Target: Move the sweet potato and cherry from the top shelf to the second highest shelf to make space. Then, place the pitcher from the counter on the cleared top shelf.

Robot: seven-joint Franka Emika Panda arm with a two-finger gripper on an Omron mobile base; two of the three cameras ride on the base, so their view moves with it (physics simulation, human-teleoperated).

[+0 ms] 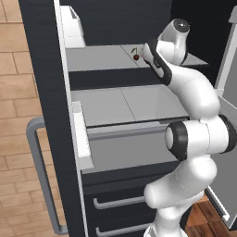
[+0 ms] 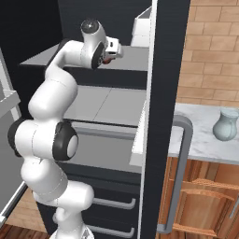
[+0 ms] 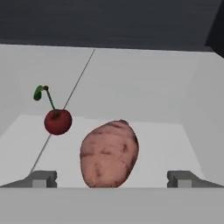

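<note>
Sweet potato (image 3: 109,154) sits on the top shelf (image 1: 99,58) beside the cherry (image 3: 57,121), fingers (image 3: 39,178) spread wide either side of it, holding nothing; looks firm, lumpy and light, so I'd pinch its fat middle.

Glossy smooth cherry (image 3: 57,121); matt mottled sweet potato (image 3: 109,154); glassy pitcher (image 2: 225,124); marbled stone counter (image 2: 200,135)

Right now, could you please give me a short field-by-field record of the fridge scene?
tool: open, level with the sweet potato, one finger on each side of it, not yet closed
sweet potato: on the top shelf, between the open fingers
cherry: on the top shelf, beside the sweet potato, apart from it
second shelf: nothing on the part in view
pitcher: upright on the counter
</note>
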